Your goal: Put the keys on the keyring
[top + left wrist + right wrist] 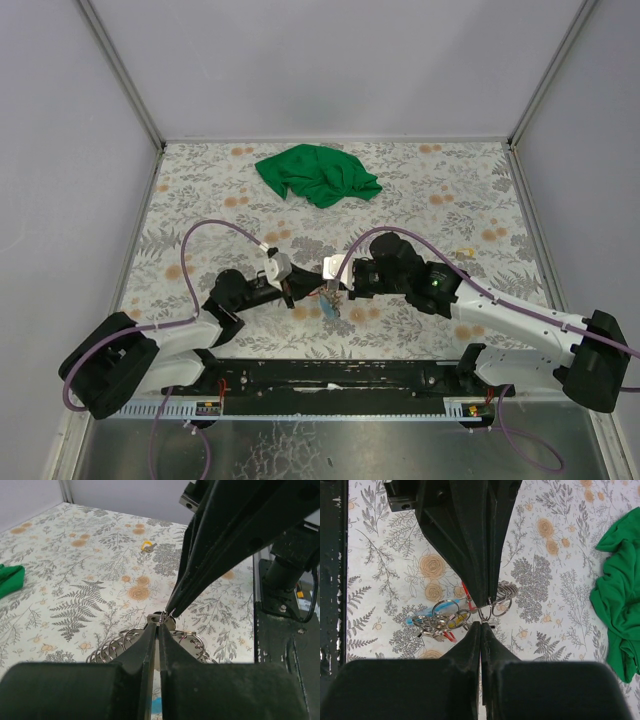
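Sitting where: the keyring [496, 604], a bunch of thin grey wire loops, is at the near middle of the table [440, 200], directly between the fingertips of the two arms.
Keys: the keys [427, 620] are bundled in among the loops, on the left of the right wrist view. A light blue tag points left, a red tag shows just beside the left arm's fingers, and another red tip sits lower in the bunch. Whether any key is threaded on a loop cannot be told.
Left gripper: the left gripper [157, 627] is clenched, its jaws pressed together with no gap, nipping a small bit of the keyring's wire at the very tips.
Right gripper: the right gripper [481, 626] is clenched as well, its jaws tight together on a small loop of the same bunch, reaching in from the opposite side.
Tips: the two pairs of fingertips stand nose to nose, touching or very nearly so.
Loops: in the left wrist view they fan out on both sides of the left arm's fingers.
Height: whether the bunch rests on the table or hangs just off it cannot be told.
Yellow item: a small yellow item [146, 545] lies alone on the table, well apart on the right arm's side.
Green cloth: a green cloth [318, 176] is crumpled at the far side of the table, well apart from both arms.
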Robot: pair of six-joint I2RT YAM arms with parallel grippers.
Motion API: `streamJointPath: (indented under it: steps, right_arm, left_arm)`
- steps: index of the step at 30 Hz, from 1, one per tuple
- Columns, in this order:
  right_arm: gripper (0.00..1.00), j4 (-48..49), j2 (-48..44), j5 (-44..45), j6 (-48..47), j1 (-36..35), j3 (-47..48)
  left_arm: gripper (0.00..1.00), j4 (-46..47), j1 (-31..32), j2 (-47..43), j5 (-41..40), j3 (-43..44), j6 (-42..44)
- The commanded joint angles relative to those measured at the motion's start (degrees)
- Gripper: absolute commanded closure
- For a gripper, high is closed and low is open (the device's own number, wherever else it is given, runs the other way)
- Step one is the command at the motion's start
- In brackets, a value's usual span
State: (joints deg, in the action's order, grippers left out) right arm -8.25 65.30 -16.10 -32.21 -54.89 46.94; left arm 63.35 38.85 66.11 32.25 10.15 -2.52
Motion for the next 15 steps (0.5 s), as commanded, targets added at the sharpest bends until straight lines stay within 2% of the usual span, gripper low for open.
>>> streamJointPath:
  steps: [1,11,15]
  right_arm:
    - [1.00,0.9,0.3,0.9,-1.2,-1.2,-0.7]
    - [1.00,4.7,1.9,0.1,-1.8,-2.0,-2.1]
    - [1.00,5.7,2.2,0.8,-2.0,-2.2,-2.1]
  left_arm:
    - [1.00,11.5,-0.2,1.6,-6.6,-0.1,-7.5]
    - [1.00,23.1,0.7,5.3,-12.0,-2.1,-15.6]
    - [1.00,23.9,0.9,5.9,-13.3,-2.2,-16.4]
